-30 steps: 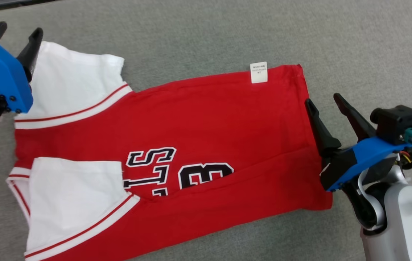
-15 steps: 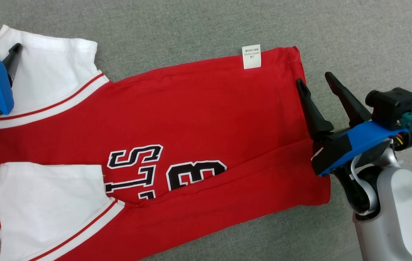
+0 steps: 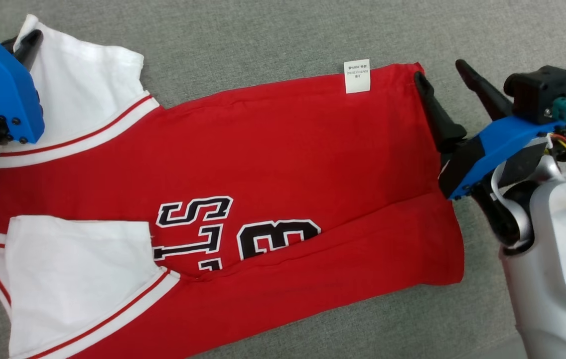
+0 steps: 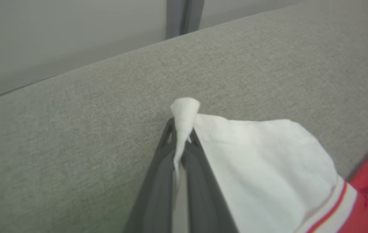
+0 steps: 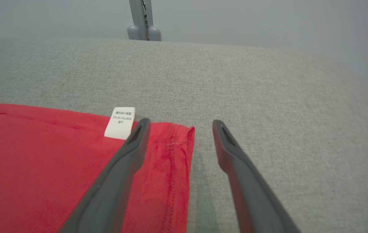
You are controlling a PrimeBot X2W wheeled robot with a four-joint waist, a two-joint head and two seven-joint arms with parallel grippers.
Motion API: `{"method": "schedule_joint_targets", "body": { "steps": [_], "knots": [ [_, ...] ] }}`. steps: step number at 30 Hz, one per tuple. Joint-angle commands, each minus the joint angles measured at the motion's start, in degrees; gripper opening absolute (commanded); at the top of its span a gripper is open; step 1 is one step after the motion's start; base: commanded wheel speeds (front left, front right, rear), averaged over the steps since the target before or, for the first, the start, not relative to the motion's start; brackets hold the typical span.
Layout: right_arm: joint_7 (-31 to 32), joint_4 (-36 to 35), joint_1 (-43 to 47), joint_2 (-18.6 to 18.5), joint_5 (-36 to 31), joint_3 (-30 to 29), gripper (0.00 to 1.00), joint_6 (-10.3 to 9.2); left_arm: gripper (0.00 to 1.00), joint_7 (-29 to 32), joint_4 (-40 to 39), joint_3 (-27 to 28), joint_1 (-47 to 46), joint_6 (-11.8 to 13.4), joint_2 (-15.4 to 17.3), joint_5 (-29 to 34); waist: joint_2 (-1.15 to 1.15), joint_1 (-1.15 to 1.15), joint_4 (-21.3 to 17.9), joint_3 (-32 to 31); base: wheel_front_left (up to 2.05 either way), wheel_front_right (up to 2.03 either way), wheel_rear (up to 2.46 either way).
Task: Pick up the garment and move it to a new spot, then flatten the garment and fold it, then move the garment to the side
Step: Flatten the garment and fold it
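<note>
The garment (image 3: 288, 159) is a red jersey with white sleeves and black lettering, lying on the grey surface with its near side folded over. My left gripper (image 3: 26, 42) is at the far left sleeve. In the left wrist view it (image 4: 180, 129) is shut on the white sleeve (image 4: 261, 161), with a pinched corner of cloth sticking out past the tips. My right gripper (image 3: 440, 70) stands open at the hem's far corner. One of its fingers is over the red hem (image 5: 174, 152) and the other over bare grey fabric. A white care label (image 5: 120, 123) lies just left of that finger.
The grey fabric surface (image 3: 263, 40) extends beyond the garment on all sides. Its far edge shows in both wrist views, with a grey post (image 5: 143, 19) behind it. My right arm's pale forearm (image 3: 557, 269) fills the lower right corner.
My left gripper has closed on the white sleeve's corner. My right gripper has moved up along the hem to its far corner, still open. The head camera has shifted slightly.
</note>
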Motion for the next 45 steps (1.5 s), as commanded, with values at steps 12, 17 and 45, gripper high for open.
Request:
{"method": "schedule_joint_targets", "body": {
  "steps": [12,17,45],
  "knots": [
    [7.4,13.2,-8.2,-4.1,1.8,-1.7,1.0,0.01,0.0,-6.2,-5.1,-2.1,1.5,-0.7,-1.0,-2.9,0.0,-0.01,5.6,-0.9,0.0,0.0,0.0],
    [10.1,18.3,-9.9,-4.9,4.5,-1.4,0.35,0.01,0.0,-7.7,-6.8,-2.9,2.3,-0.7,-1.2,-3.4,0.0,-0.01,7.2,-1.2,0.0,0.0,0.0],
    [-6.5,7.2,11.2,-7.4,4.4,-3.8,0.0,0.01,0.0,-27.5,-22.8,-0.5,32.6,3.5,-0.1,-7.9,0.0,-0.01,11.3,-14.4,0.0,0.0,0.0]
  ]
}}
